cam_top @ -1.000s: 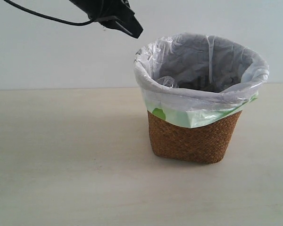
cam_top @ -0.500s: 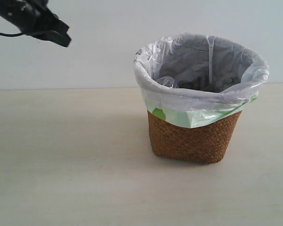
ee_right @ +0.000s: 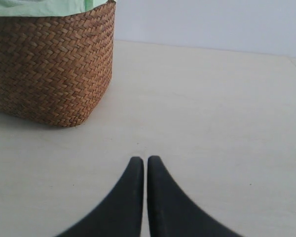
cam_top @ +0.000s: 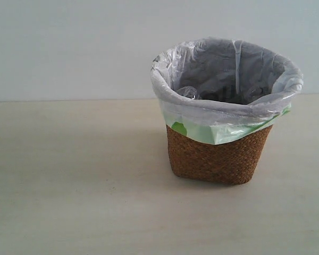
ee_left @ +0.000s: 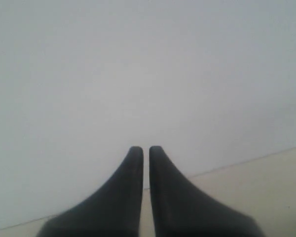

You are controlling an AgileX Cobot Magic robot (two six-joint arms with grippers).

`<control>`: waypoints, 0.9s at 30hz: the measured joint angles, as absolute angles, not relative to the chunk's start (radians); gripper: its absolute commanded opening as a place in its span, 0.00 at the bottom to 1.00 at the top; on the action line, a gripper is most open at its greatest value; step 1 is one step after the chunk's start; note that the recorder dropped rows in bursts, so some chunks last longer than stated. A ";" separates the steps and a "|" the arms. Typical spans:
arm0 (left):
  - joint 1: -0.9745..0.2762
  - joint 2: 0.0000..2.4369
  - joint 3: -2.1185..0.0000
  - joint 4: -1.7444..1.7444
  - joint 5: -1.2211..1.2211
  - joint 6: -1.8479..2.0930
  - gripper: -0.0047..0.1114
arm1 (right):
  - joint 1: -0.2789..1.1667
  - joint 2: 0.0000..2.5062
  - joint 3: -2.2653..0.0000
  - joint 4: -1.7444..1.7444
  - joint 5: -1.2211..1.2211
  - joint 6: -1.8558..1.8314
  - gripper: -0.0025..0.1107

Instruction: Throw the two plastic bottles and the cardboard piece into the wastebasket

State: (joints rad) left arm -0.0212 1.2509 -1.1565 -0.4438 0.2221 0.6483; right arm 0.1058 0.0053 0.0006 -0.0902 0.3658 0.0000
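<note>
The brown woven wastebasket (cam_top: pixel 219 156) with its white and light-green bag stands right of centre on the table in the exterior view. Something clear and crinkled (cam_top: pixel 187 92) shows inside it behind the near-left rim, too unclear to name. The two bottles and the cardboard piece are otherwise hidden or out of view. Neither arm appears in the exterior view. My left gripper (ee_left: pixel 144 148) is shut and empty, facing the pale wall above the table's far edge. My right gripper (ee_right: pixel 144 159) is shut and empty, low over the table, with the wastebasket (ee_right: pixel 49 69) a short way off.
The pale wooden table (cam_top: pixel 74 180) spreads around the wastebasket, with a plain light wall (cam_top: pixel 69 48) behind it. No other object shows on the table.
The left arm, which hung above and left of the wastebasket, has swung away to the left and out of the exterior view. The wastebasket has not moved.
</note>
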 measured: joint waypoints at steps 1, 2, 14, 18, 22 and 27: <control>-0.021 1.219 -1.128 -0.445 0.203 0.646 0.07 | 0.106 0.005 0.001 -0.090 0.366 0.000 0.02; -0.021 1.179 -1.094 -0.445 0.187 0.640 0.07 | 0.106 0.005 0.001 -0.090 0.366 0.000 0.02; -0.021 0.567 -0.630 -0.452 0.083 0.507 0.07 | 0.106 0.005 0.001 -0.090 0.366 0.000 0.02; -0.021 0.436 -0.551 -0.452 0.079 0.434 0.07 | 0.106 0.005 0.001 -0.090 0.366 0.000 0.02; -0.021 0.327 -0.464 -0.461 0.079 0.352 0.07 | 0.106 0.005 0.001 -0.090 0.366 0.000 0.02; -0.021 0.237 -0.379 -0.514 0.079 0.324 0.07 | 0.106 0.005 0.001 -0.090 0.366 0.000 0.02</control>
